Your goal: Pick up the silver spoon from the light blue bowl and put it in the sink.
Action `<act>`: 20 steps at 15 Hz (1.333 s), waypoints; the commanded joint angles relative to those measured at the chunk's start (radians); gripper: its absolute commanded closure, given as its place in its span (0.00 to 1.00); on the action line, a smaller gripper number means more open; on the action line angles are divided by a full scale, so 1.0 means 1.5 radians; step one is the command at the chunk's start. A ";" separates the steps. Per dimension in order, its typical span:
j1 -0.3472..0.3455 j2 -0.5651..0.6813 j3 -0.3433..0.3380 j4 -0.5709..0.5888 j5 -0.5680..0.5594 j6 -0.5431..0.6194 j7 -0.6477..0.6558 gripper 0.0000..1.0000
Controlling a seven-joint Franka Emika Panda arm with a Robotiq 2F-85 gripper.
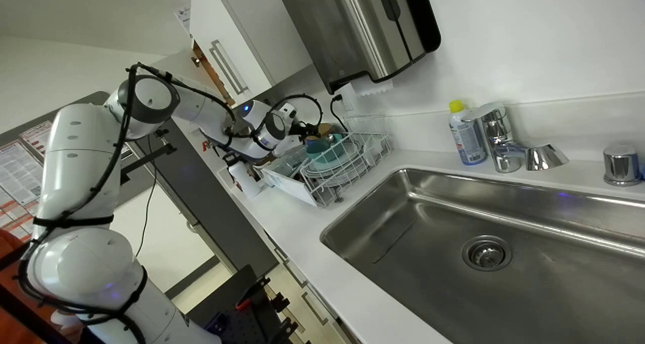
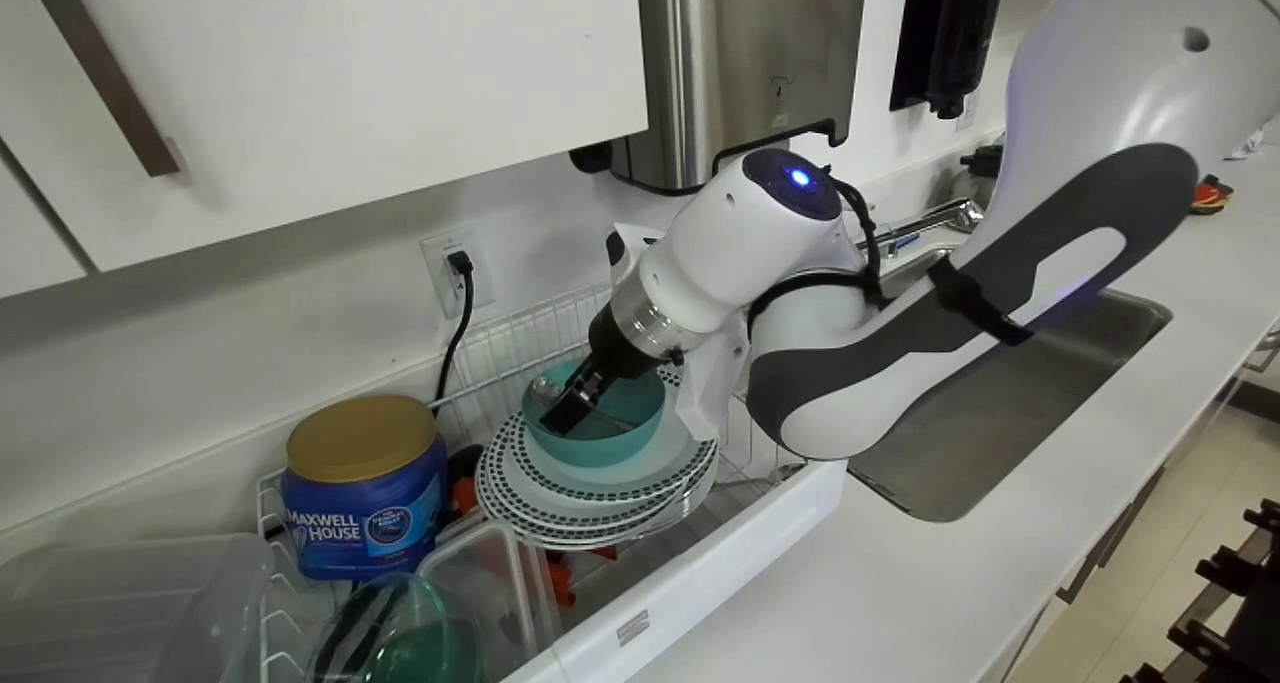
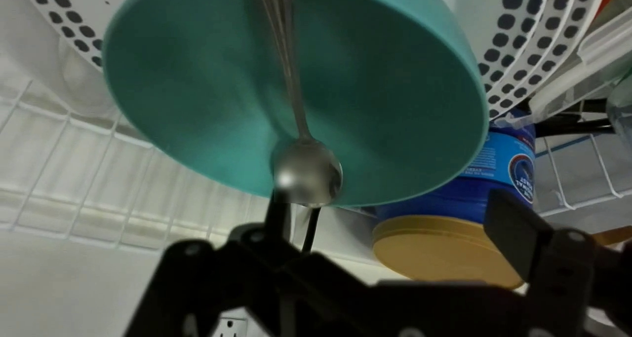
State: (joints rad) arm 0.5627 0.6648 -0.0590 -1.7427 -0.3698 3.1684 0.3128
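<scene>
The silver spoon (image 3: 307, 171) lies in the light blue bowl (image 3: 390, 90), its head near the rim and its handle running across the inside. In an exterior view the spoon's head (image 2: 546, 390) shows beside my gripper (image 2: 572, 405). The bowl (image 2: 635, 425) sits on stacked plates in the dish rack; it also shows in an exterior view (image 1: 330, 151). In the wrist view my gripper (image 3: 397, 218) is open, its fingers wide apart. The left finger is close to the spoon's head; I cannot tell if they touch. The steel sink (image 1: 428, 278) is beyond the rack.
The white wire dish rack (image 1: 347, 175) holds plates (image 2: 600, 523) and clear containers (image 2: 130, 603). A blue coffee can (image 2: 365, 503) stands beside the plates. A faucet (image 1: 504, 142) and a spray can (image 1: 467, 137) stand behind the sink. A paper towel dispenser (image 1: 363, 26) hangs above.
</scene>
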 commanded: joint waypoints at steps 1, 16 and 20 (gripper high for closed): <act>-0.007 0.000 0.001 0.028 -0.004 -0.050 -0.014 0.00; -0.096 0.067 0.107 0.148 0.107 -0.218 -0.175 0.23; -0.100 0.091 0.113 0.179 0.107 -0.244 -0.184 0.22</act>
State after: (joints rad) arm 0.4259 0.7672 0.0904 -1.5366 -0.2332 2.8546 0.0816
